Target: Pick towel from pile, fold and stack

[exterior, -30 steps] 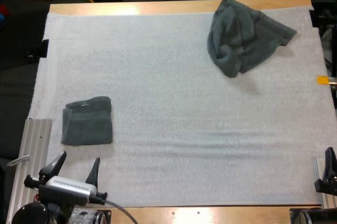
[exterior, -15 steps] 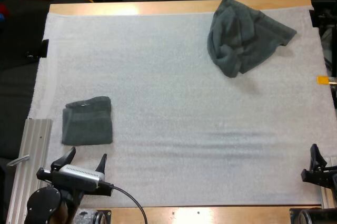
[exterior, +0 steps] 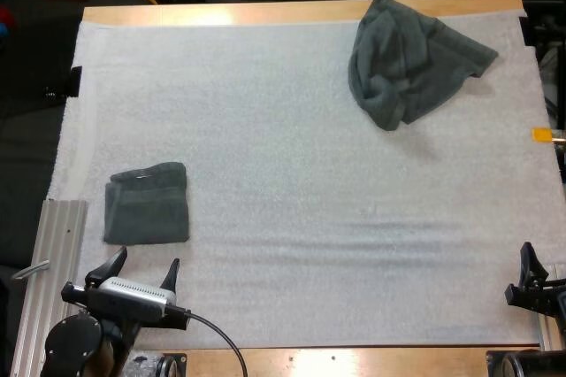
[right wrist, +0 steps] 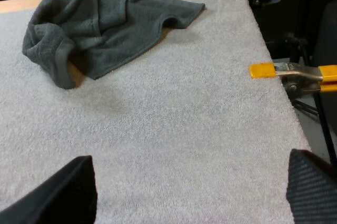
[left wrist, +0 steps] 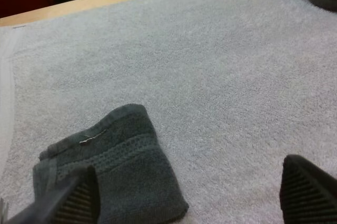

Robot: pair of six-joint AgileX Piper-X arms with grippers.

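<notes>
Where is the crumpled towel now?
In the high view the crumpled towel lies at the far right corner of the mat, opposite the folded towel by the left gripper.

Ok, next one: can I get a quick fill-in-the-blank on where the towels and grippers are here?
1. The crumpled towel lies at the far ____ corner of the mat.
2. The folded towel lies just beyond the left gripper, whose jaws are ____.
3. The right gripper, at the mat's near right corner, holds ____.
4. The number of towels on the mat is ____.

Missing words: right; open; nothing; two.
</notes>
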